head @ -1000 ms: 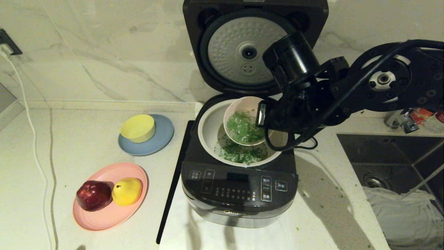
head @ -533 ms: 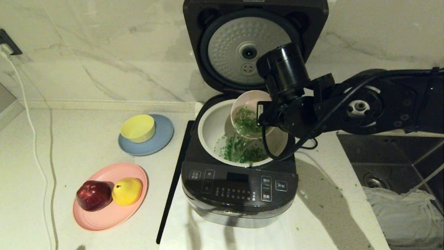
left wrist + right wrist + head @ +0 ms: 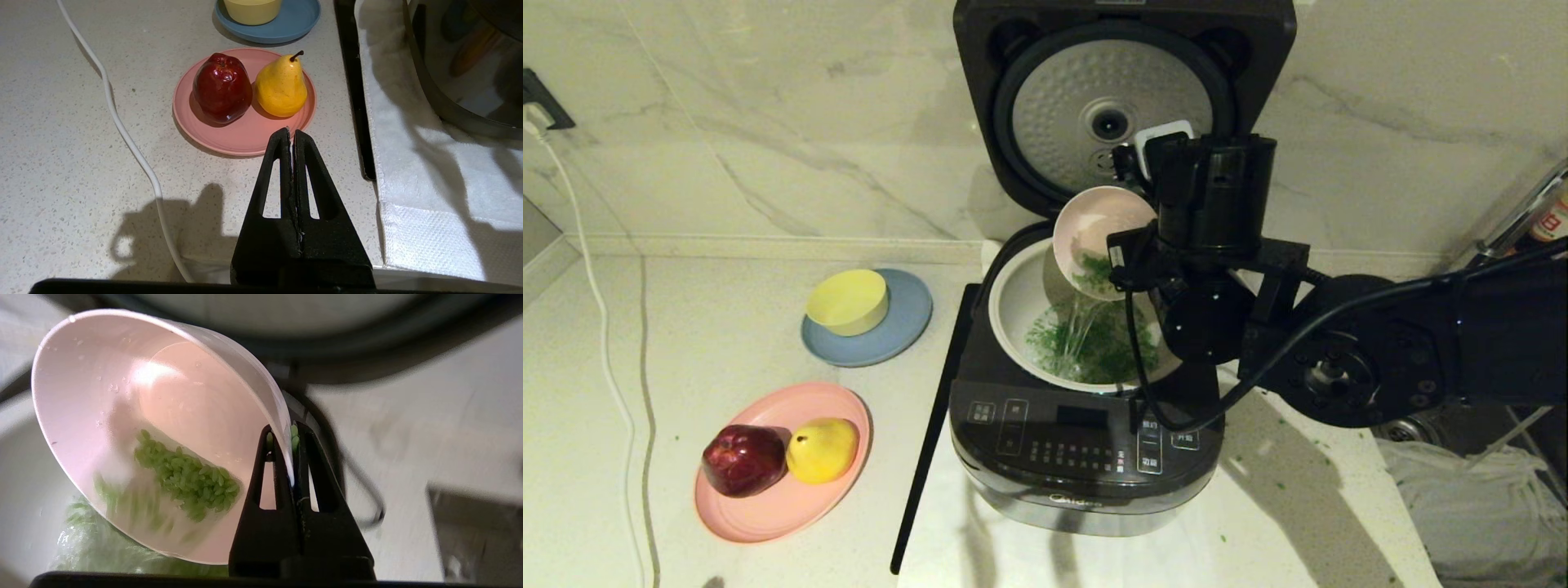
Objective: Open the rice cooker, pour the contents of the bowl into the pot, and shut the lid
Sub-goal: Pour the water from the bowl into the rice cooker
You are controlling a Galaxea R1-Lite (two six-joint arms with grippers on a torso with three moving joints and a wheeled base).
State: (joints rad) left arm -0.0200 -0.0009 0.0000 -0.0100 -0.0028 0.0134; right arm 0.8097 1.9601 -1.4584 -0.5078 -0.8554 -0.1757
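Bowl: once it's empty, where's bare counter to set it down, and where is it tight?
Open counter lies left of the pink plate and blue plate, up to the white cable. The white cloth in front of the rice cooker is also bare. Tight: between the two plates, and right of the cooker toward the sink. The right gripper holds the bowl over the pot.

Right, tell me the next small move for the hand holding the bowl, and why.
Probably tip the bowl a little further and hold it over the pot. The right hand grips its rim, shut on it, and the contents are streaming out, but a clump of green bits clings inside. The lid stands open, so closing waits. The left hand is parked by the fruit plate.
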